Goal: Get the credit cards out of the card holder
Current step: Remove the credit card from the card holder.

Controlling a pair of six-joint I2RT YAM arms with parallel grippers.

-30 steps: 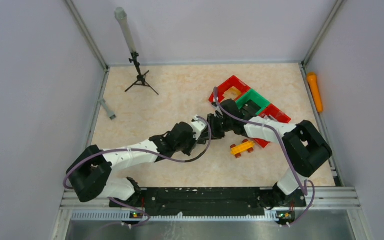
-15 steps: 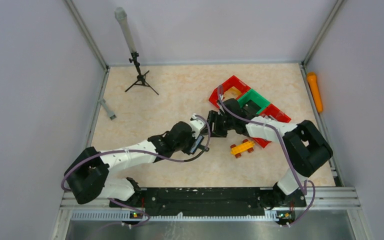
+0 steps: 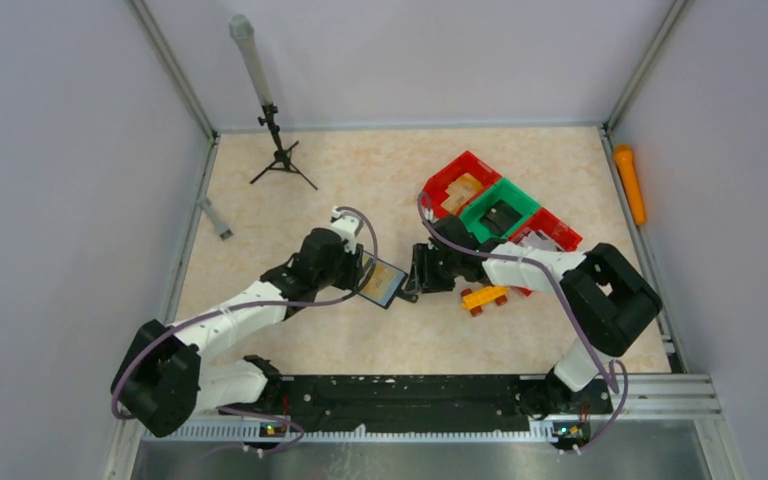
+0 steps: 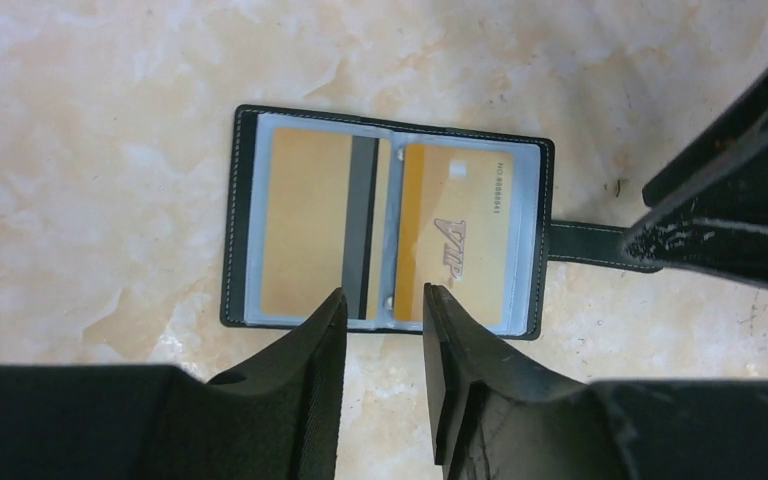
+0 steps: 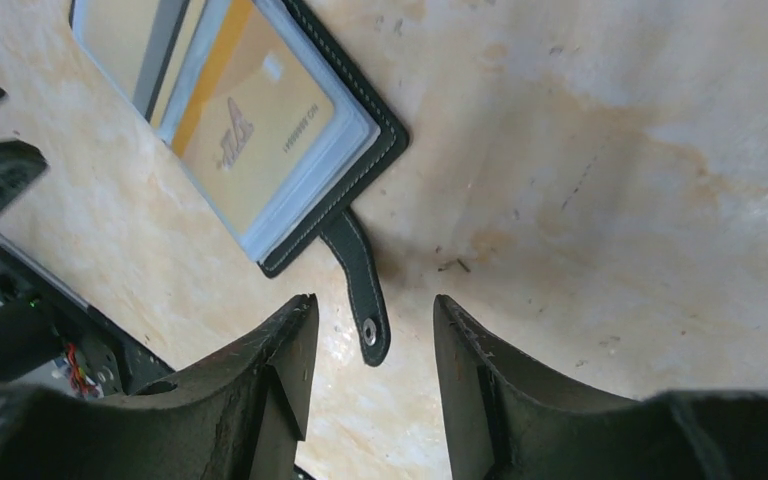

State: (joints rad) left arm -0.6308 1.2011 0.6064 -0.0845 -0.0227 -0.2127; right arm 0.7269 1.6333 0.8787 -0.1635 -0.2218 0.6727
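Observation:
The black card holder (image 3: 385, 283) lies open and flat on the table between my two grippers. Its clear sleeves show two gold credit cards, one (image 4: 305, 225) with its dark stripe up and one (image 4: 457, 240) with its printed face up. My left gripper (image 4: 385, 295) is open just above the holder's near edge at the spine, gripping nothing. The strap tab (image 5: 360, 285) with its silver snap (image 5: 369, 327) points toward my right gripper (image 5: 372, 305). That gripper is open, and the tab's end lies between its fingertips without being pinched.
Two red bins (image 3: 457, 178) (image 3: 552, 228) and a green bin (image 3: 502, 208) sit at the back right. A yellow-orange toy brick car (image 3: 485, 296) lies just right of the right gripper. A small tripod (image 3: 280, 155) stands at the back left. An orange object (image 3: 628, 183) lies beyond the right rail.
The grippers were bunched together at mid-table over the holder. The left one has drawn back to the left, the right one has shifted nearer, and the holder now lies spread open on the table.

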